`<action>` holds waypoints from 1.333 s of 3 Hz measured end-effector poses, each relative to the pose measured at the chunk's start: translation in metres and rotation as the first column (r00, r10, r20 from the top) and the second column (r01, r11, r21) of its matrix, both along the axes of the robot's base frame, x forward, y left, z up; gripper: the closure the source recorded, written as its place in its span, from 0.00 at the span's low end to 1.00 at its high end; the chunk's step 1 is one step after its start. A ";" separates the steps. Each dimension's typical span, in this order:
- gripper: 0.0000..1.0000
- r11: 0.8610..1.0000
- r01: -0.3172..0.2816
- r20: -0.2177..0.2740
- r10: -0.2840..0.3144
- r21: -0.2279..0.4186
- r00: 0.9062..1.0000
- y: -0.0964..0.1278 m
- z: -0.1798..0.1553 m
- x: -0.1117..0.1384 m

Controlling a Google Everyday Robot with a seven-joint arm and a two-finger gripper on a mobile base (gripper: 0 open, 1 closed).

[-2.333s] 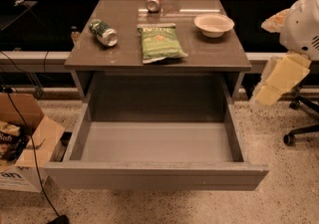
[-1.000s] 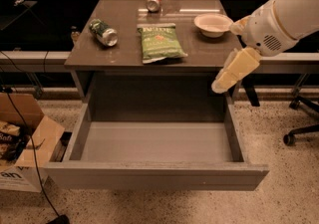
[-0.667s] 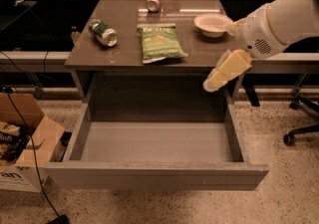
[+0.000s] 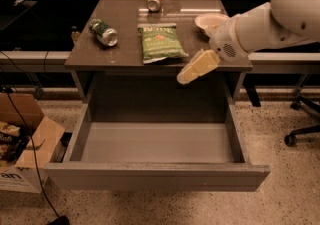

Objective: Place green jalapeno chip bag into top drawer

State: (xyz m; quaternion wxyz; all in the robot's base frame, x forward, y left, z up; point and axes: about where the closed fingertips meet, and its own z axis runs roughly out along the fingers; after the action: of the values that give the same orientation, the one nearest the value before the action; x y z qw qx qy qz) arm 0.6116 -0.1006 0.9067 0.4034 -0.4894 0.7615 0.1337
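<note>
The green jalapeno chip bag [image 4: 160,42] lies flat on the grey-brown cabinet top [image 4: 130,54], near the middle. The top drawer [image 4: 155,144] is pulled wide open below it and holds nothing. My gripper [image 4: 192,70] hangs from the white arm that reaches in from the right. It sits just right of the bag's lower corner, above the cabinet's front edge and the back of the drawer. It does not touch the bag and holds nothing.
A green-and-silver soda can [image 4: 103,32] lies on its side at the left of the top. A red can [image 4: 154,0] lies at the back. A white bowl [image 4: 210,21] sits at the right, behind the arm. A cardboard box [image 4: 25,144] stands on the floor left; an office chair base [image 4: 302,129] right.
My arm has swung in from the right and the gripper has moved left, from beside the cabinet to just right of the chip bag. The bag and the drawer have not moved.
</note>
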 end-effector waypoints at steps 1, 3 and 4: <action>0.00 0.998 -0.005 -0.013 0.006 0.058 1.000 0.019 -0.018 0.028; 0.00 0.992 -0.016 -0.064 0.024 0.122 0.998 0.049 -0.050 0.076; 0.00 0.990 -0.023 -0.082 0.034 0.139 0.996 0.061 -0.059 0.096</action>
State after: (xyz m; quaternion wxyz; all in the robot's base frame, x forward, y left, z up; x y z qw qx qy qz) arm 0.7072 -0.0395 0.8477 0.4020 -0.4650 0.7597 0.2122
